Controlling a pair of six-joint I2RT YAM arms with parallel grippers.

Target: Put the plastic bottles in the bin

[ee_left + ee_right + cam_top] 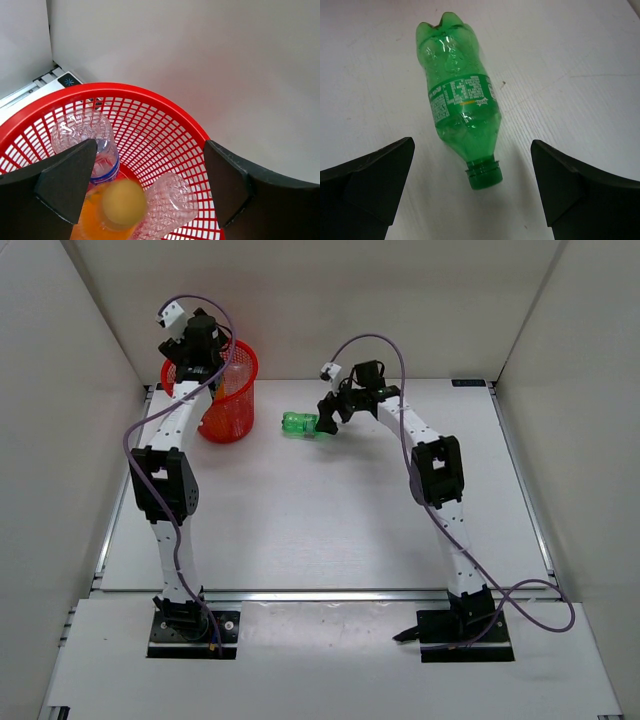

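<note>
Left gripper is wide apart over the bin, bottles inside; right gripper is wide apart at the cap end of the green bottle lying on the table.

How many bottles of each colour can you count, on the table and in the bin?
Green bottle: 1, on the table.
Clear bottles: 2, blue-labelled bottle and plain bottle, in the bin.
Orange bottle: 1 discernible, blurred, in the bin.
Total: 4.
</note>
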